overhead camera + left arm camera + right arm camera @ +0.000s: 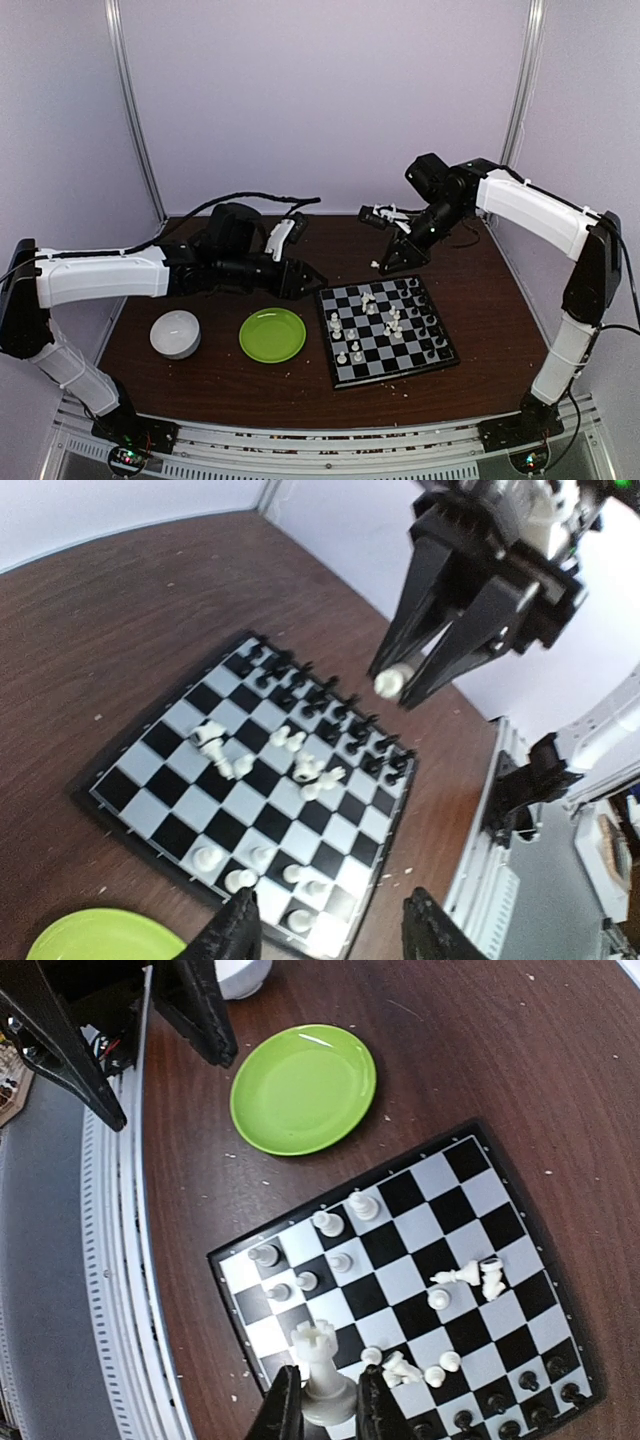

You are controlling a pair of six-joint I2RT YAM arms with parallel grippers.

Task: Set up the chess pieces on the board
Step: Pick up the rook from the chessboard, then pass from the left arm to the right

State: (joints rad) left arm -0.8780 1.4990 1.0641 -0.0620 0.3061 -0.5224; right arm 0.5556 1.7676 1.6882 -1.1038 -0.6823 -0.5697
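**White rook held over the board**

On the brown table we see the board right of centre, a green plate near its left edge, and a white bowl further left. Our left gripper hovers open and empty by the board's far left corner. Our right gripper is clamped on a white rook, raised above the board. Black chess pieces line the right edge; white ones stand or lie scattered.
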